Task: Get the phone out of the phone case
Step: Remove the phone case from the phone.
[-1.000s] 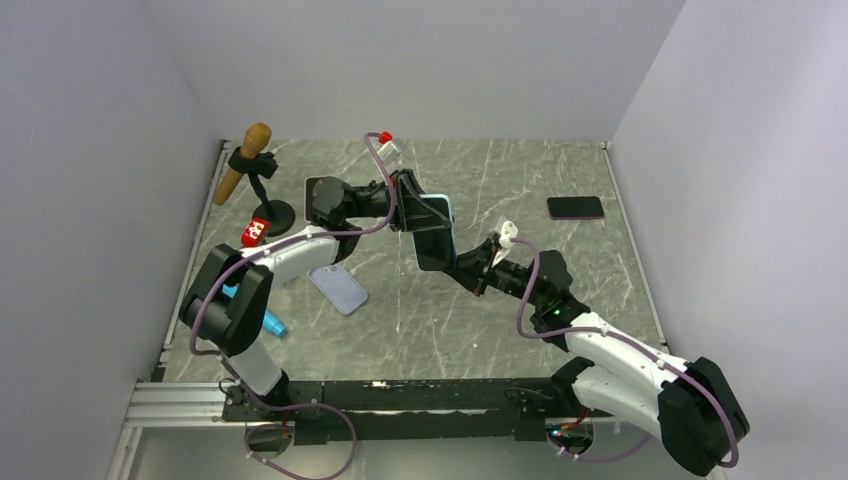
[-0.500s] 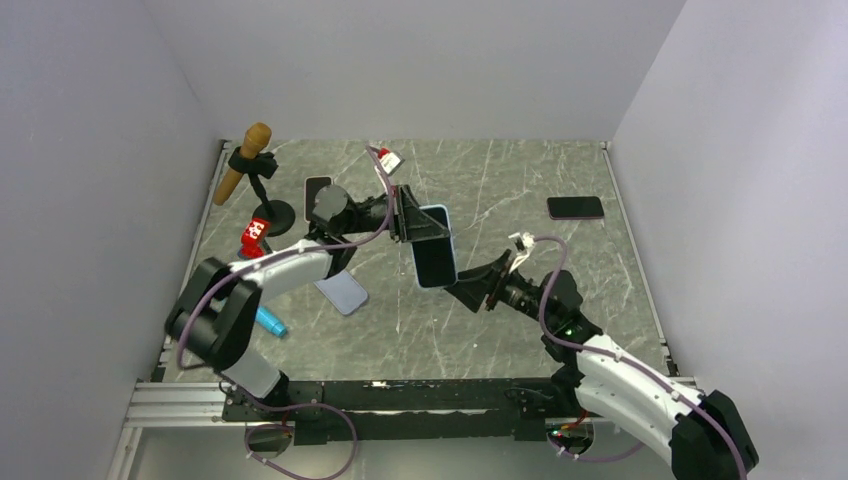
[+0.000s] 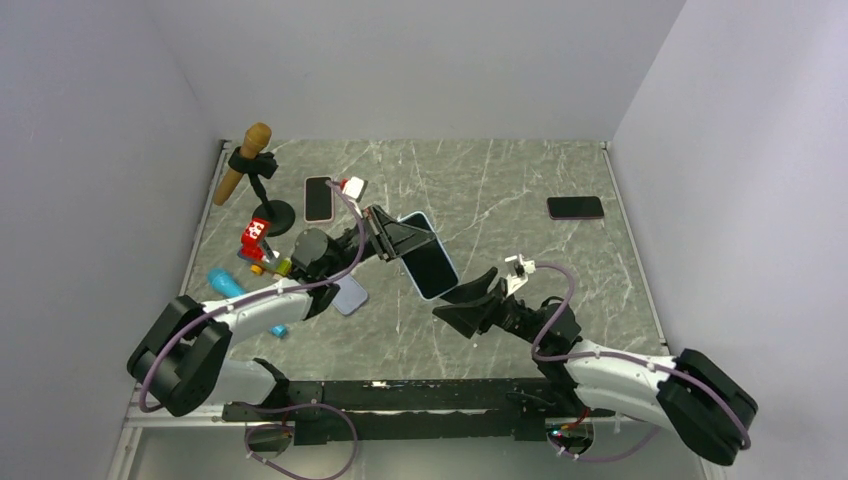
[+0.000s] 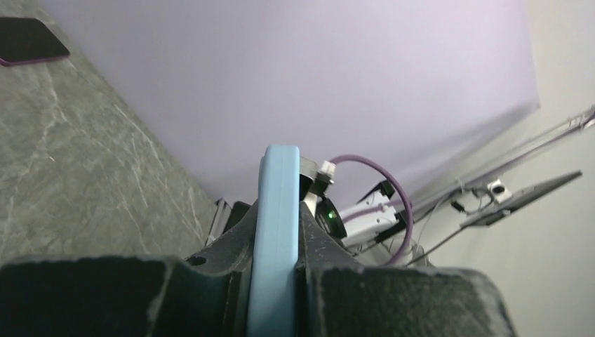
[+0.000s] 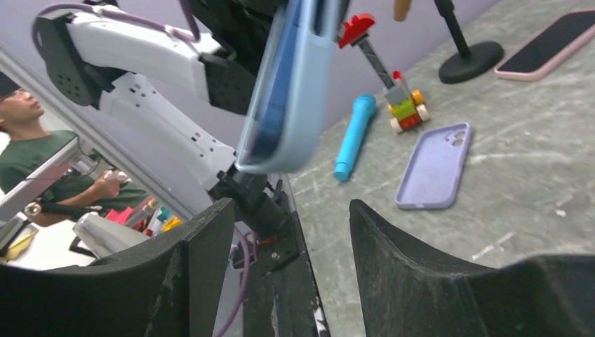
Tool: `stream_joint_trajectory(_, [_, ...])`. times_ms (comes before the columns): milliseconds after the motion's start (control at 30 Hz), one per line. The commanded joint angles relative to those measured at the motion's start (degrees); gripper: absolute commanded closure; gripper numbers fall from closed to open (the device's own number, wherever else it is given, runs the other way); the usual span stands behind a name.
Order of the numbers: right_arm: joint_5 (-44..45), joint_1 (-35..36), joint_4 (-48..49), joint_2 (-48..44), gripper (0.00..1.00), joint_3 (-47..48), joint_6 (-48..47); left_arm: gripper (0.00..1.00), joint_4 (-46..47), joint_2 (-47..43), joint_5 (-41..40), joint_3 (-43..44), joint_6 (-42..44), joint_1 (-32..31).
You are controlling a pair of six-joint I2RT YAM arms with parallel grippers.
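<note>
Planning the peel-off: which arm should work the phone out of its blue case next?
Right. On the right arm the jaws stand open and empty, close by the phone at its near end. The left arm is busy: jaws shut on the phone's far end, holding it up.

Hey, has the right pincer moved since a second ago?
Yes. The right pincer has pulled back toward its own base, farther from the dark phone lying at far right, and hangs open just short of the cased phone.
</note>
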Motion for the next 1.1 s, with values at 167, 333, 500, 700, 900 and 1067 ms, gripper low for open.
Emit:
stream_joint_trajectory(167, [4.8, 3.3, 28.9, 14.1, 0.46, 5.2, 0.3, 1.00, 11.5, -5.5, -15.7, -2.0, -4.2, -1.7])
stream_joint_trajectory(333, [2.1, 3.3, 33.1, 17.3, 0.49, 6.8, 0.9, 1.00, 14.2, -4.8, -16.0, -3.2, -7.1, -1.8])
stream_joint_trajectory(500, [-2.7, 3.3, 31.3, 16.1, 0.44, 9.2, 0.2, 1.00, 19.0, -1.8, -15.2, -3.3, -11.1, -1.7])
stream_joint_trajectory(700, [-1.6, 3.4, 27.6, 12.5, 0.40, 8.9, -0.5, 1.00, 18.7, -1.5, -13.1, -2.7, -9.9, -1.8])
stream_joint_trajectory(900, [0.2, 3.3, 23.3, 12.0, 0.44, 10.4, -1.3, 1.00, 19.8, -1.2, -13.0, -3.2, -10.6, -1.9])
stream_joint_trajectory(1067, [0.0, 3.3, 23.6, 14.2, 0.51, 11.6, -1.3, 1.00, 18.7, -2.0, -12.9, -2.8, -10.0, -2.1])
